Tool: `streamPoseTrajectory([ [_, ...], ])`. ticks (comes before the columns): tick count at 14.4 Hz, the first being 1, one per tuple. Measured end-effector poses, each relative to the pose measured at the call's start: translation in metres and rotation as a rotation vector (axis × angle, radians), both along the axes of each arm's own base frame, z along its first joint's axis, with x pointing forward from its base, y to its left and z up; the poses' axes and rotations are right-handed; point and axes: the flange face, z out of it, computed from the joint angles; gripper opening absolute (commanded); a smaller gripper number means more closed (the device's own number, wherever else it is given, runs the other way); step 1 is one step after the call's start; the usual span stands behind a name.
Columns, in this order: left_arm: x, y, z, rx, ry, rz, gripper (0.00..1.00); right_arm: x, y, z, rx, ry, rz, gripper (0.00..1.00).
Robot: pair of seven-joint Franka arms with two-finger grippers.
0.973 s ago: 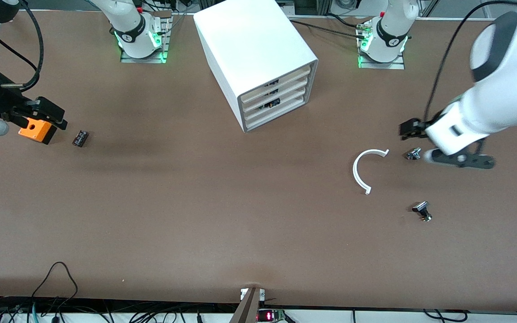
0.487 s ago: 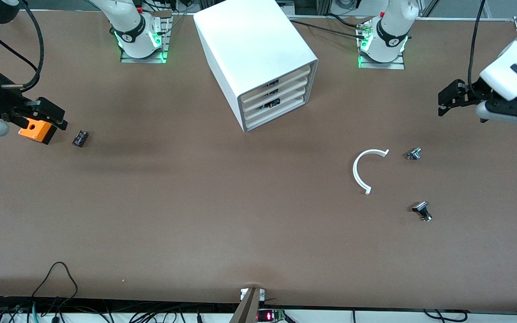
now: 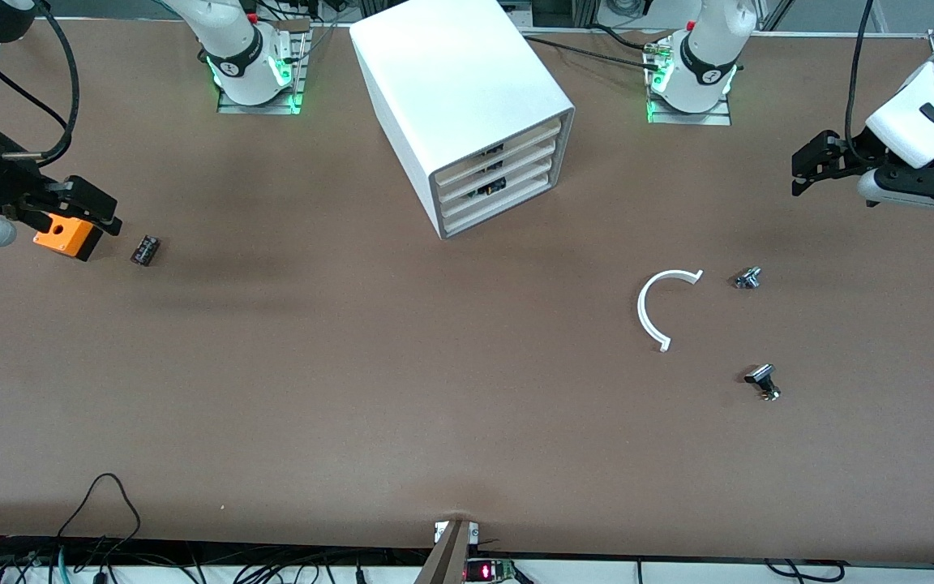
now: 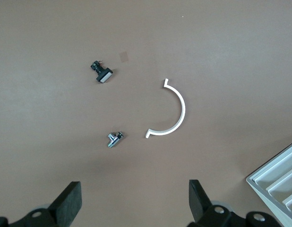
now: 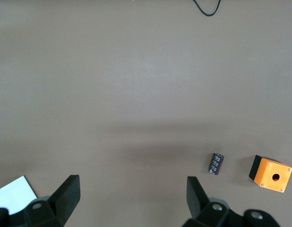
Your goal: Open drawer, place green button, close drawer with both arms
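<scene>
The white cabinet [image 3: 459, 89] stands near the arms' bases with all four drawers pushed in. The drawer [image 3: 532, 175], second-lowest, has its flat cream front flush with the others. The button is not in view. My left gripper [image 3: 801, 169] is open and empty, up in the air over bare table at the left arm's end. It also shows open in the left wrist view [image 4: 134, 198]. My right gripper [image 3: 98, 211] is open and empty, hanging over the orange box [image 3: 67, 235], and it shows open in the right wrist view [image 5: 132, 196].
A white C-shaped ring [image 3: 653, 308] lies beside two silver-black knobbed parts [image 3: 748, 277] [image 3: 763, 381]. A small dark cylindrical part [image 3: 145, 249] lies next to the orange box. Cables run along the table's front edge [image 3: 110, 487].
My left arm has swung up and away from the knobbed part beside the ring, toward its own end of the table. The right arm has not moved.
</scene>
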Motion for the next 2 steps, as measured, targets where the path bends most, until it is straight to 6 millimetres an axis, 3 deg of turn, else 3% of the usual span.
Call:
streamPoseTrajectory([
  [2, 0.0008, 0.0018, -0.0003, 0.0, 0.001, 0.004, 1.0, 0.0, 0.0, 0.0, 0.0, 0.0, 0.0, 1.0],
])
